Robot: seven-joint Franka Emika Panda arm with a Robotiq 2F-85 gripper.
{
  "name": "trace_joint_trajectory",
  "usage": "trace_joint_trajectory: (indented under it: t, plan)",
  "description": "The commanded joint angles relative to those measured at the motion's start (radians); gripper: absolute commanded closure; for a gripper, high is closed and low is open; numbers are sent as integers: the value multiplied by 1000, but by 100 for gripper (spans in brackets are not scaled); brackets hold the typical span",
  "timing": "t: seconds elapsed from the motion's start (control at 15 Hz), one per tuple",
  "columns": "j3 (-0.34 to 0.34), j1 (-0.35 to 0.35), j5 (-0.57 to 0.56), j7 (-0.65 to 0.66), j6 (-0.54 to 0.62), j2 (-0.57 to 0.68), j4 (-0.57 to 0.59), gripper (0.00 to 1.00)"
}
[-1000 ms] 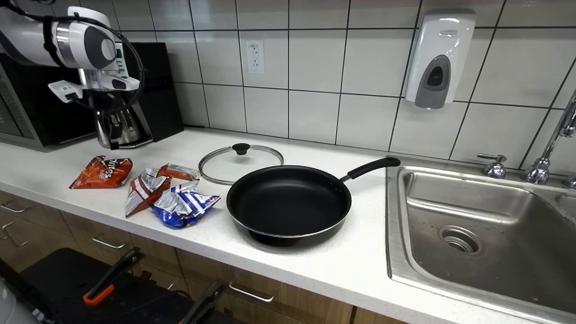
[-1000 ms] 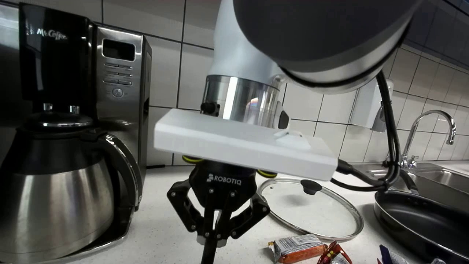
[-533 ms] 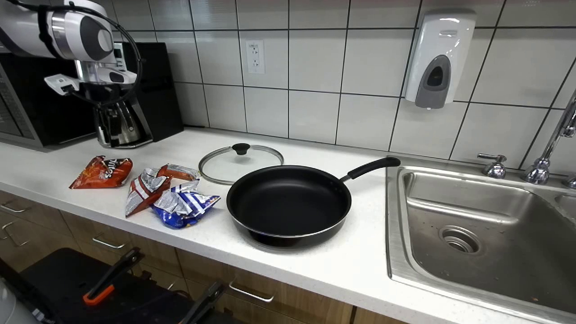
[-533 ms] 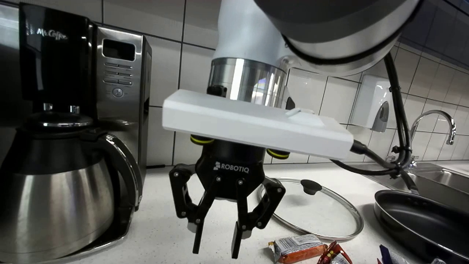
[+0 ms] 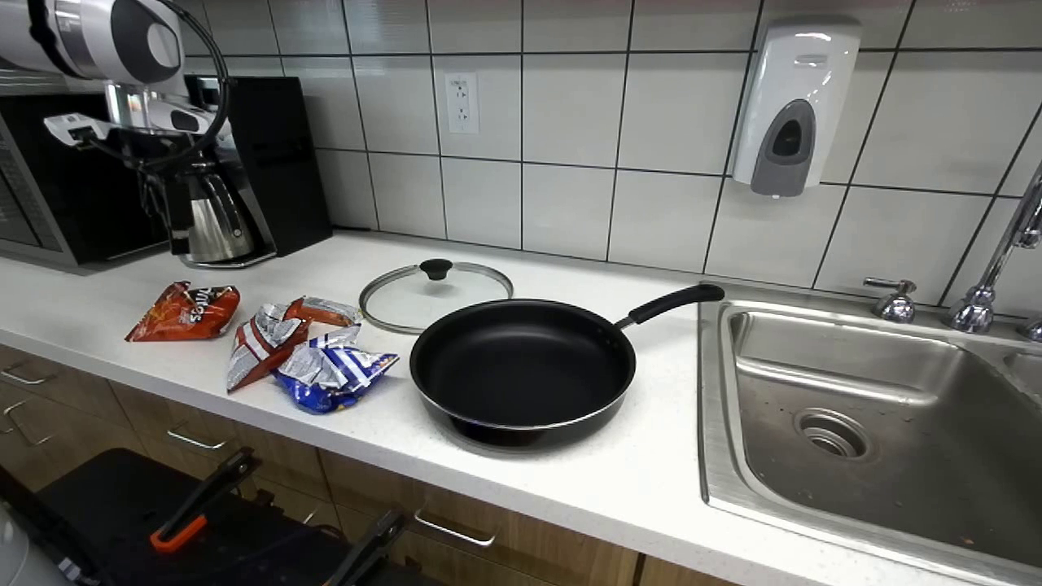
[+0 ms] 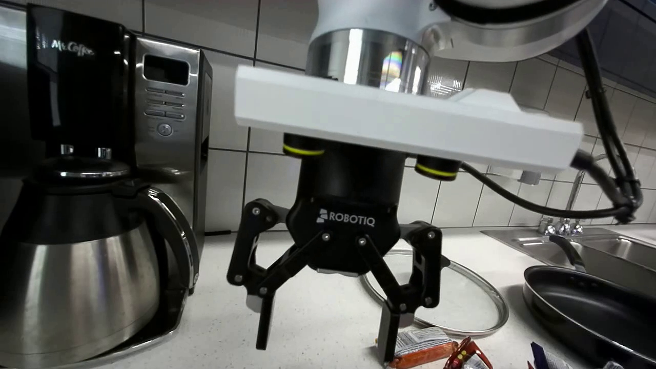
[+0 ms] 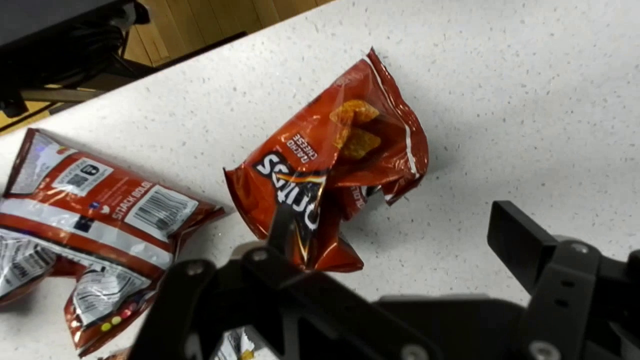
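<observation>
My gripper [image 6: 325, 353] hangs above the white counter, its fingers spread wide with nothing between them. In the wrist view a red Doritos bag [image 7: 350, 135] lies on the counter below the gripper [image 7: 392, 220]; one finger covers a corner of it from above. Beside it rests a red-and-silver snack bag [image 7: 150, 210]. An exterior view has the Doritos bag [image 5: 183, 313] alone at the left, while the red-and-silver bag [image 5: 264, 346], a blue bag [image 5: 326, 378] and a small orange packet [image 5: 326, 311] sit clustered to its right.
A coffee maker [image 6: 171, 102] with a steel carafe [image 6: 82, 297] stands close to the gripper. A glass lid [image 5: 435, 301] with a dark knob lies behind a black frying pan [image 5: 521, 366]. Right of the pan is a steel sink [image 5: 895, 391]; a soap dispenser [image 5: 798, 106] hangs on the wall.
The gripper went from shut to wide open. The arm moved left and slightly up in an exterior view, and nearer the camera in another. The bags, lid and pan stayed put.
</observation>
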Motion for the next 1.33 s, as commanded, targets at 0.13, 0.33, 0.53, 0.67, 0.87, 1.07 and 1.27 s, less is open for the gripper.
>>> trace_joint_trajectory:
  t: [0.13,0.33,0.53,0.67,0.87,1.07,1.27]
  plan:
    - [41,-14,79,28,-64,-59,-81,0]
    - [37,-12,76,53,-55,-45,-109,0]
    - [26,-9,48,84,-34,-26,-127,0]
    - [20,-10,35,88,-24,-10,-126,0]
    - [11,-11,23,79,-10,16,-111,0]
    - [0,-12,6,68,4,50,-87,0]
    - [-10,-10,-14,60,17,77,-63,0]
